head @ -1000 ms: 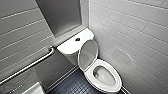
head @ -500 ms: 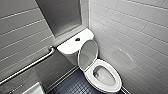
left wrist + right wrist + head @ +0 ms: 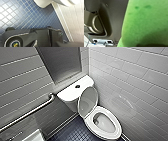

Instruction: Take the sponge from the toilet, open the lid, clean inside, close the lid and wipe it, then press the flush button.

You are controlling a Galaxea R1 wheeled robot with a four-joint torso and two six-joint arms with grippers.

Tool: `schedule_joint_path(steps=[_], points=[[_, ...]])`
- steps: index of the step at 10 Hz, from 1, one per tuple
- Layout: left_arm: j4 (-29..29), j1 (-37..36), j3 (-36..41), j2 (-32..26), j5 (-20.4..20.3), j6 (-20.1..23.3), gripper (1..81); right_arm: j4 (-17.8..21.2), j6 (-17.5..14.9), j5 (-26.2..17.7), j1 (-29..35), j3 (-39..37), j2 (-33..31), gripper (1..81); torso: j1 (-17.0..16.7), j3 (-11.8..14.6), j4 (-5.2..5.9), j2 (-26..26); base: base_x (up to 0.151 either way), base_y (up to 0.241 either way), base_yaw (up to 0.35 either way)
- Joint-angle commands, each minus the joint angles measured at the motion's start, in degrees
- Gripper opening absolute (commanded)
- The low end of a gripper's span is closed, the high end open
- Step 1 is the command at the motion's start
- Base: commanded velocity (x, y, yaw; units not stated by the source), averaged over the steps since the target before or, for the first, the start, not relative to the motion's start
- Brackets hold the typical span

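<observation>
step: cleaning inside, by the look of it. sponge [image 3: 146,22] off the toilet [image 3: 113,133], lid [image 3: 87,100] up, no telling yet whether anything is wiped

right gripper [image 3: 121,23]: clamped on the sponge as far as can be judged; green bulk wedged between the jaws, hard up against the wrist camera

left gripper [image 3: 30,30]: open or closed, can't tell; nothing visibly carried

sponge spot: in the right jaws, not on the tank [image 3: 67,93] or the seat ring [image 3: 100,110]

toilet spot: foot of it just beyond the left jaws, across a strip of blue mosaic floor [image 3: 18,15]

lid state: tipped up, leaning back toward the tank, bowl [image 3: 105,123] wide open in front of it

flush button [image 3: 77,86]: dark dot mid tank top, behind the raised lid; probably well apart from both sets of jaws

next move: calls for bringing the right jaws over the seat ring and down into the bowl, sponge face first, grip kept tight so nothing drops into the water

watch out: upright lid right behind the opening, tiled wall [image 3: 130,84] close on one side, grab bar [image 3: 30,112] on the other, so not much room to swing
</observation>
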Motion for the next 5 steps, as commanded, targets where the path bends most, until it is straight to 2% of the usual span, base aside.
schedule_joint_path(steps=[1, 4, 5], points=[[-8.98, -8.08, 1.44, -2.08, 3.89, -0.65, 81.1, 30.77, -25.56, -2.36, 0.43, 3.80, -2.26, 1.0, 0.00, 0.00, 0.00, 0.00, 0.000, 0.000, 0.000], [-20.35, -15.57, -3.38, 1.43, 2.65, -2.07, 81.1, 31.59, -25.47, -2.36, 0.96, 3.96, -2.26, 1.0, 0.00, 0.00, 0.00, 0.02, 0.000, 0.000, 0.000], [-22.29, -17.16, -5.49, 2.83, 2.38, -2.16, 81.1, 31.32, -25.56, -2.10, 0.88, 3.27, -1.56, 1.0, 0.00, 0.00, 0.00, 0.02, 0.000, 0.000, 0.000]])
